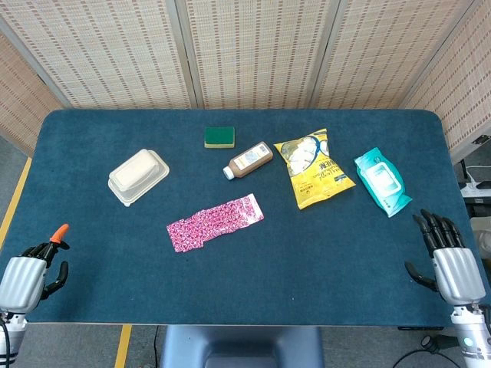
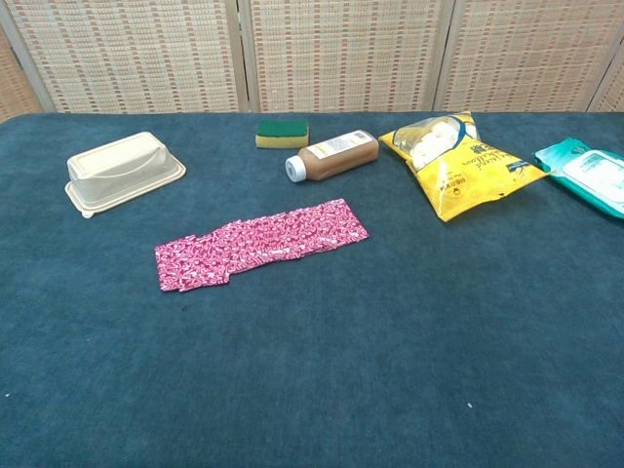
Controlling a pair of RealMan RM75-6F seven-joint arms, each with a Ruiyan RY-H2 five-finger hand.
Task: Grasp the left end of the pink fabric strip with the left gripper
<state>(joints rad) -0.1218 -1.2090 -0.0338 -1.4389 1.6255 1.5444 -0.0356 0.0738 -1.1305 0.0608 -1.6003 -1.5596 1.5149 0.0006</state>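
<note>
The wipes pack (image 2: 591, 175) is cut by the chest view's right edge; bottle (image 1: 248, 160) label unreadable.

strip: I see pink fabric strip (image 1: 215, 221) (image 2: 261, 244), pink with a small white pattern
state: flat on the blue table, nothing touching it
pose: runs diagonally, left end nearer me, right end farther back
left end: slightly ragged, stepped edge, lying free
where: mid-table, left of center
</note>
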